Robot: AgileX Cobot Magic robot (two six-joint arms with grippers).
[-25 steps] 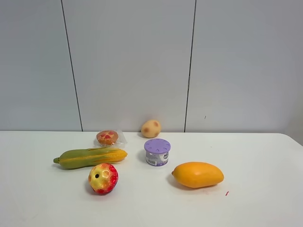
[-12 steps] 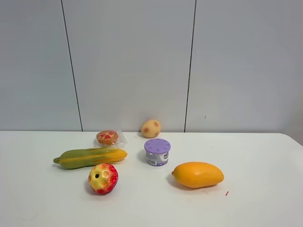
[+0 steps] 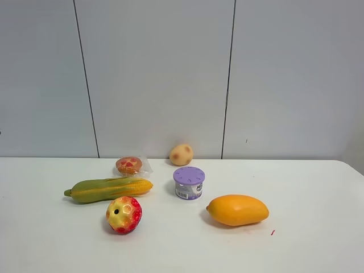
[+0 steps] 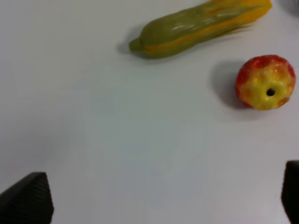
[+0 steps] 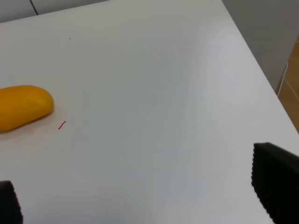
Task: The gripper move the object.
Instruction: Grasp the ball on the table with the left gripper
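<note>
Quick count from my screens: six items on one white table (image 3: pixel 318 250). That's one toy apple (image 3: pixel 124 214), one corn cob (image 3: pixel 108 189), one orange mango (image 3: pixel 237 210), one tan potato-like ball (image 3: pixel 181 154), one wrapped pastry (image 3: pixel 129 165) and one purple-lidded tub (image 3: pixel 189 182). I've also got two grippers, the left gripper (image 4: pixel 159 198) and the right gripper (image 5: pixel 142 192), each showing two black finger ends on its wrist cam.

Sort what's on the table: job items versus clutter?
Job:
toy apple
left gripper, open, with the apple in its wrist view

Just lying about:
corn cob
wrapped pastry
tan potato
purple-lidded tub
mango
right gripper, open, beyond the mango
</note>
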